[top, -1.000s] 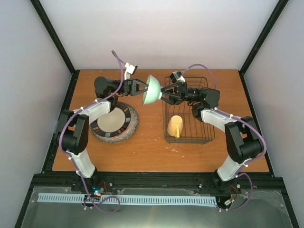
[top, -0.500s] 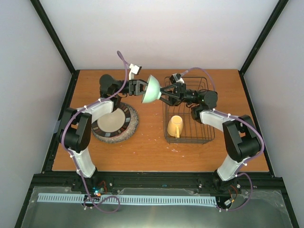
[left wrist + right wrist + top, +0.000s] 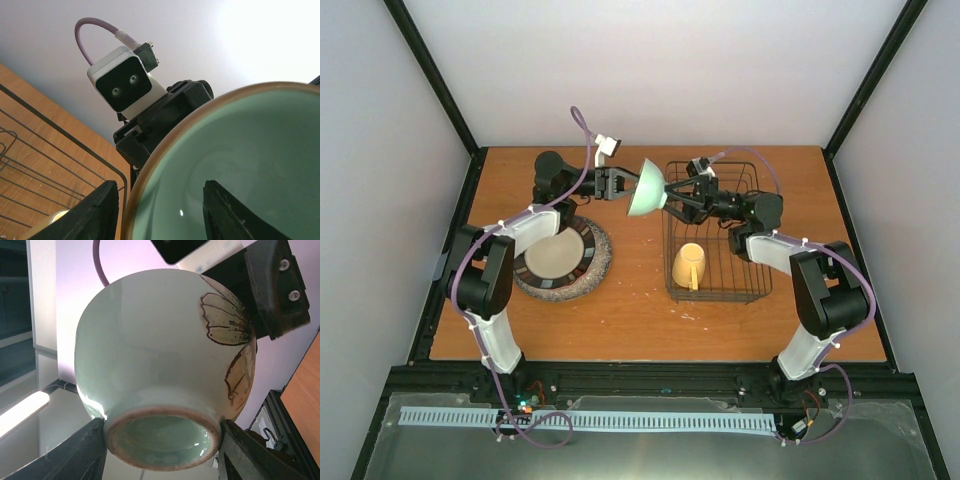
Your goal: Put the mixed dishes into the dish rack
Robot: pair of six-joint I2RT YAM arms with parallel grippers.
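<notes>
Handover of bowl point(image 3: 645, 190) in mid-air, just left of rack point(image 3: 750, 292).
Noted left to right: plate point(image 3: 558, 255) on table; left gripper point(image 3: 620, 185) with fingers apart, astride the bowl rim; right gripper point(image 3: 672, 200) clamped on the bowl foot; cup point(image 3: 688, 265) in rack. Found tipped on its side, mouth left, foot right, axis across the table. Judged glazed ceramic: stiff, slick, breakable, fairly heavy. Best gripped at foot or rim.

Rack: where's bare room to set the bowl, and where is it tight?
Free: the rack's near-right part, bordered by the mug and the right wall. Outside it, the table strip between plate and rack, and the near edge strip. Crowded: the rack's far half under the right arm, and its far-left corner, where the left arm meets it at the bowl.
</notes>
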